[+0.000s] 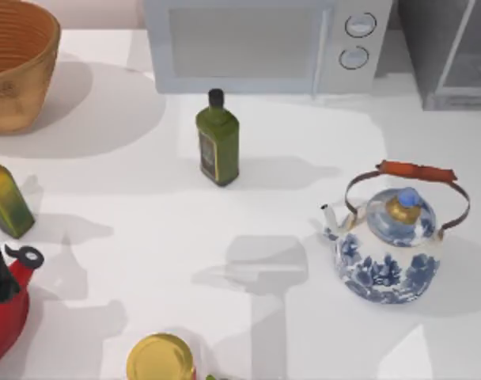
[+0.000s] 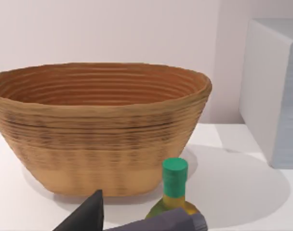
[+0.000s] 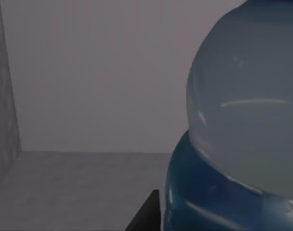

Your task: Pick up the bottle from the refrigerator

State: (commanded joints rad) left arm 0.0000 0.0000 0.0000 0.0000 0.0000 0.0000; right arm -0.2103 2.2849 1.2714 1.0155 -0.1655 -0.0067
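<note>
Judging from the right wrist view, the pale, whitish-clear bottle with its blue band sits inside the grey refrigerator cabinet at your one o'clock; expect it light, smooth, slippery; grip mid-body; whether the right gripper is apart or together, you cannot tell.

White microwave with two round dials, at the table's far edge. Woven basket, far left corner. Dark green black-capped bottle, upright, just in front of the microwave. Blue-and-white kettle, right side. Yellow-green bottle, left edge. Red kettle, near left. Yellow-lidded jar, near edge.
</note>
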